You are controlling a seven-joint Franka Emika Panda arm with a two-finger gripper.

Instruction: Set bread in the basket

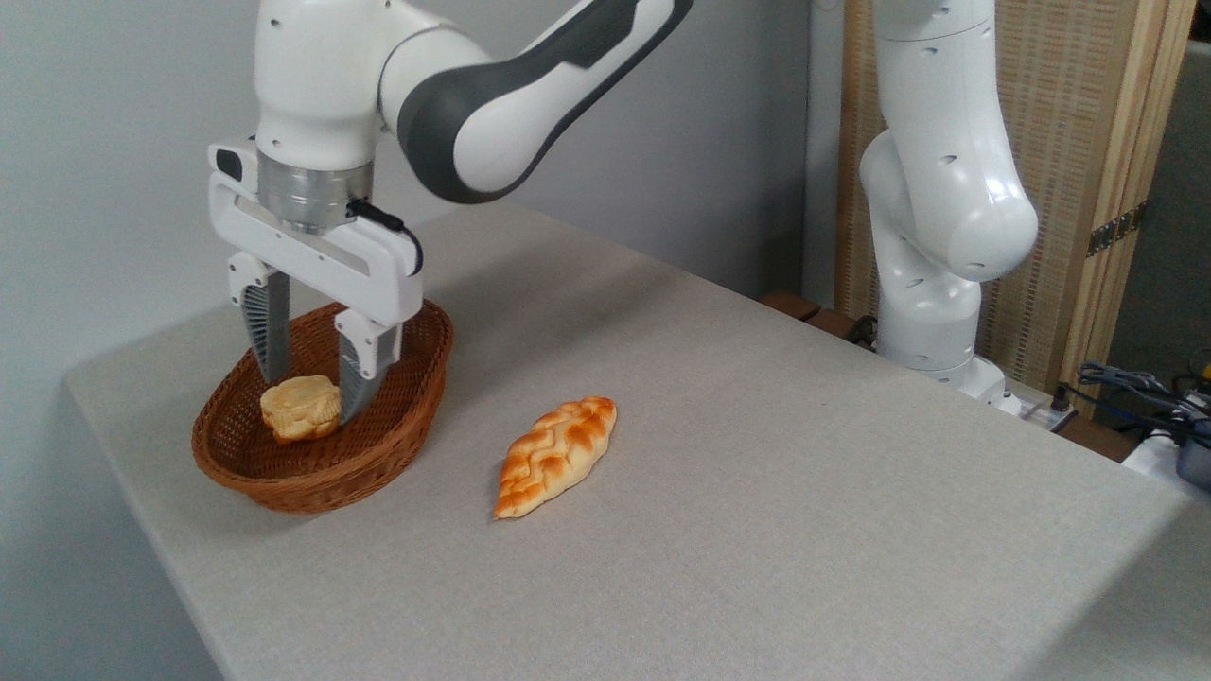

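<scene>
Bun lies in the basket, pincer spread wide around it.

The bun rests on the floor of the basket, right below the pincer and between its two fingers, which seem to stand apart from it on both sides. I judge the next move is straight up, so the fingers clear the rim. The braided loaf lies on the counter, well to the right.

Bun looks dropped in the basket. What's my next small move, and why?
Probably lift straight up. The small round pale-golden bun lies inside the oval reddish-brown wicker basket, and the open gripper straddles it, fingers below the rim.
</scene>
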